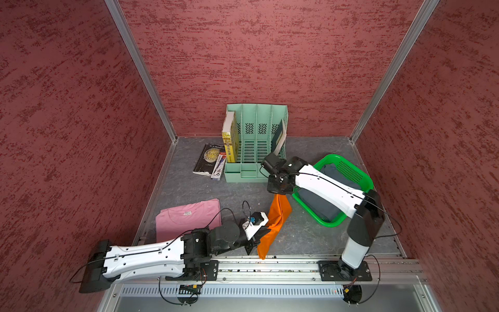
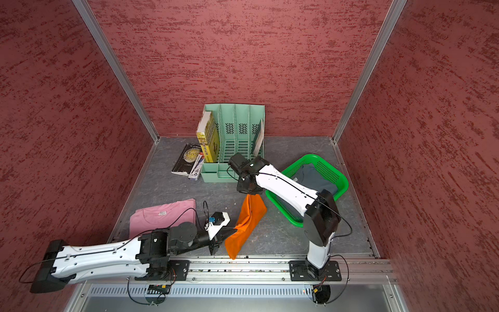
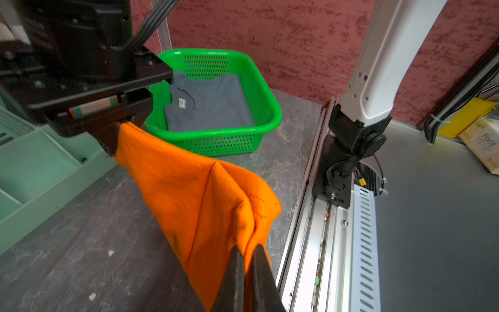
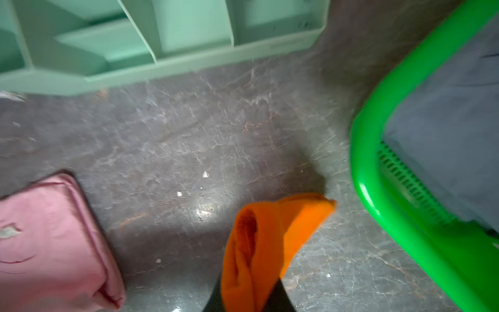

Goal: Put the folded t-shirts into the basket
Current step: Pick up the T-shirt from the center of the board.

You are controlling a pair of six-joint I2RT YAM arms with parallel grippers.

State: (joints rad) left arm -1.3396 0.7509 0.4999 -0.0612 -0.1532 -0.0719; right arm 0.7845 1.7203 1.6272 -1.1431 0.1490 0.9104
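The orange t-shirt (image 1: 275, 224) (image 2: 247, 224) hangs off the table, stretched between both grippers. My left gripper (image 1: 267, 231) (image 3: 247, 248) is shut on its near end. My right gripper (image 1: 278, 193) (image 4: 248, 294) is shut on its far end, just beside the basket. The bright green basket (image 1: 329, 223) (image 3: 216, 132) stands at the right and holds the grey-blue t-shirt (image 3: 210, 105) (image 2: 316, 178) lying flat; my right arm hides part of it in both top views. The pink t-shirt (image 1: 186, 218) (image 4: 48, 243) lies folded on the table at the near left.
A mint-green file organizer (image 1: 253, 140) with an upright yellow book (image 1: 229, 140) stands at the back, close to my right gripper. A dark book (image 1: 208, 159) and a pen pack lie to its left. The metal base rail (image 1: 270, 267) runs along the front edge.
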